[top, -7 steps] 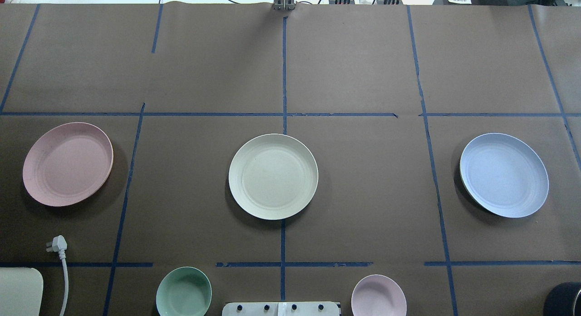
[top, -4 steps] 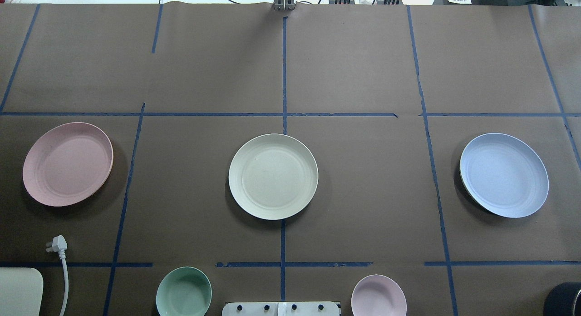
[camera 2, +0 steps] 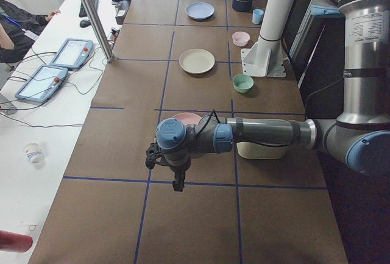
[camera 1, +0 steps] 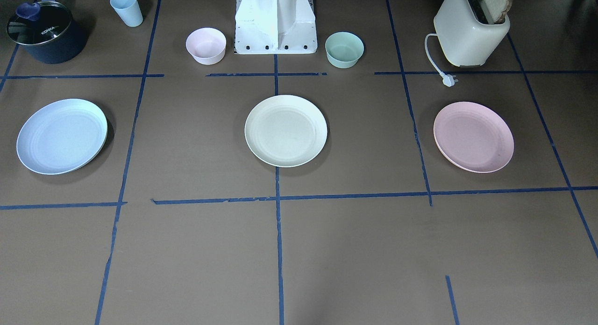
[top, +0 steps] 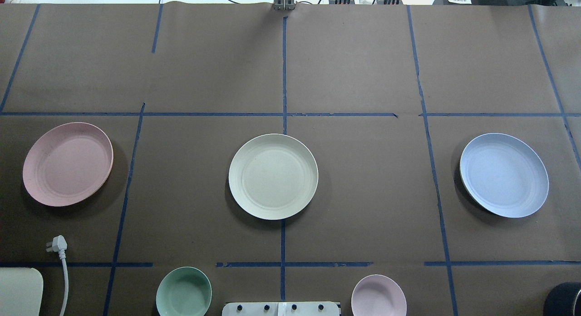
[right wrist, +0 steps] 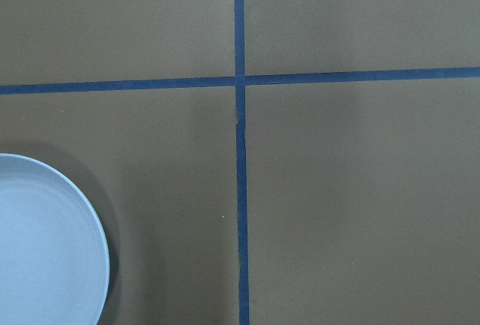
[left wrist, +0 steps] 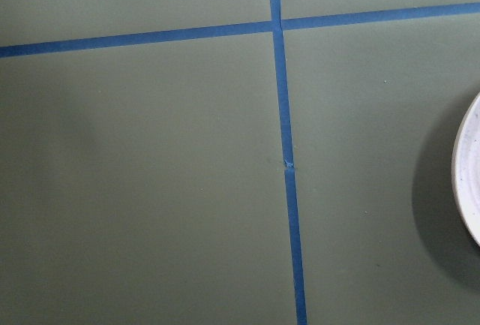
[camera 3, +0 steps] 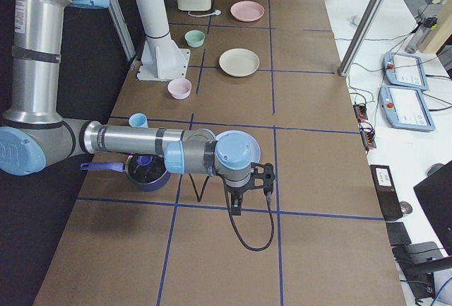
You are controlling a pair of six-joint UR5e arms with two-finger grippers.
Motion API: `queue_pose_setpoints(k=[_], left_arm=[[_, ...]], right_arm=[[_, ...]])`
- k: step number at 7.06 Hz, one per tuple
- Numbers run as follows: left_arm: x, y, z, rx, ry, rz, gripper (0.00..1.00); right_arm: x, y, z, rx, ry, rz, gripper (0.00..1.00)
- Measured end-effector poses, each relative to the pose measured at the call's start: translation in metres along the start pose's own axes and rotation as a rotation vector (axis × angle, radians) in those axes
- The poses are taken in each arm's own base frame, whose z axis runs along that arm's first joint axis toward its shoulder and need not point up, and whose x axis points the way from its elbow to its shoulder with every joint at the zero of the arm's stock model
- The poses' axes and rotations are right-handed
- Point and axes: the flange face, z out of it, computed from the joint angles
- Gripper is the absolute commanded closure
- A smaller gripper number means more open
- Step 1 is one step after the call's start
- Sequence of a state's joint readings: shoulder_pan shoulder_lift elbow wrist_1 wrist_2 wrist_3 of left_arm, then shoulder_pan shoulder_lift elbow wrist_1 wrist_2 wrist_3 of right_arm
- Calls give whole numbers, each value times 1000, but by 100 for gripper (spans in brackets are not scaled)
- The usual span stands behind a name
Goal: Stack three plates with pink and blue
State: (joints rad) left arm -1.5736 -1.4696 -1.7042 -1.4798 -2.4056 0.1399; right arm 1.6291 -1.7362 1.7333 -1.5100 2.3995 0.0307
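Note:
Three plates lie apart in a row on the brown table: the pale pink plate (top: 68,164) on my left, the cream-white plate (top: 273,176) in the middle, the light blue plate (top: 504,175) on my right. My left gripper (camera 2: 177,185) shows only in the exterior left view, hanging over the table just beyond the pink plate (camera 2: 186,117); I cannot tell if it is open. My right gripper (camera 3: 235,207) shows only in the exterior right view, hanging near the table's right end; I cannot tell if it is open. The right wrist view shows the blue plate's rim (right wrist: 45,242).
A green bowl (top: 184,292) and a small pink bowl (top: 378,295) stand either side of the robot base (camera 1: 275,21). A toaster (camera 1: 469,31) with its plug (top: 56,243) stands at my near left. A dark pot (camera 1: 44,31) and a blue cup (camera 1: 126,8) stand at my near right.

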Motion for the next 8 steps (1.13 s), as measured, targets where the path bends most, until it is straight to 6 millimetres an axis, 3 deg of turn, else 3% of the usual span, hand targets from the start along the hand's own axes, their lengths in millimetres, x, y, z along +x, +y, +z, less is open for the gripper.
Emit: queue_pose_setpoints(k=[2,3,6,8], left_arm=[[17,-7,0,41,37,-62,0],[34,-10,9,72,45,-94,0],[105,-19,69,116,59,-178,0],[139,-18,120,157,34,-207,0]], right_arm=[[-1,0,-1,1,-1,-2,0],[-1,0,-1,1,-1,-3,0],[-2,0,0,0,-1,-4,0],[-2,0,0,0,-1,-4,0]])
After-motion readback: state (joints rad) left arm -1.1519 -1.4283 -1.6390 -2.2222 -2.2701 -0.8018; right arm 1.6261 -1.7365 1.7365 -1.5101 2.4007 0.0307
